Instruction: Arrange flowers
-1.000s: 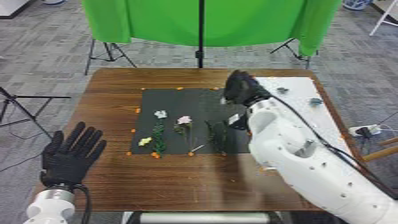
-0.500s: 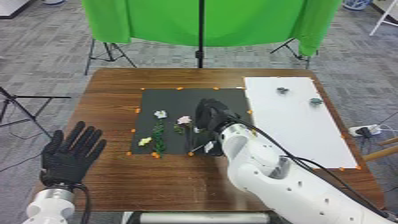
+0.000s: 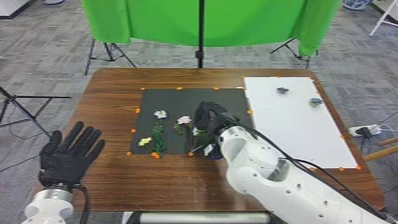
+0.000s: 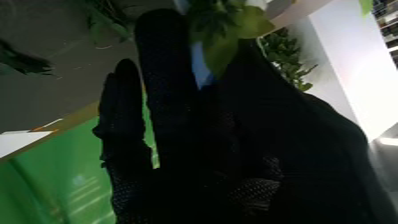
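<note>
Had the right hand [image 3: 210, 117] over the right part of the black sheet [image 3: 184, 100], just beside the pink flower [image 3: 184, 120]. Had it gripping a stem. In the wrist view, saw green leaves [image 4: 218, 30] right at the glove, and a second leafy clump [image 4: 286, 57] close by.

Had the left hand [image 3: 67, 165] at the table's left side, released, fingers straight and spread, well apart from the flowers. Saw the white flower [image 3: 160, 114] on the left part of the black sheet, at the far end of a long leafy stem [image 3: 159, 137], with the yellow flower [image 3: 145, 141] beside that stem, nearer the robot. Found two small grey-blue clumps [image 3: 282, 90] [image 3: 315, 102], apart from each other, on the far part of the white sheet [image 3: 293, 127]. Noticed orange marks [image 3: 179, 88] along the sheets' edges on the brown table [image 3: 169, 187].
</note>
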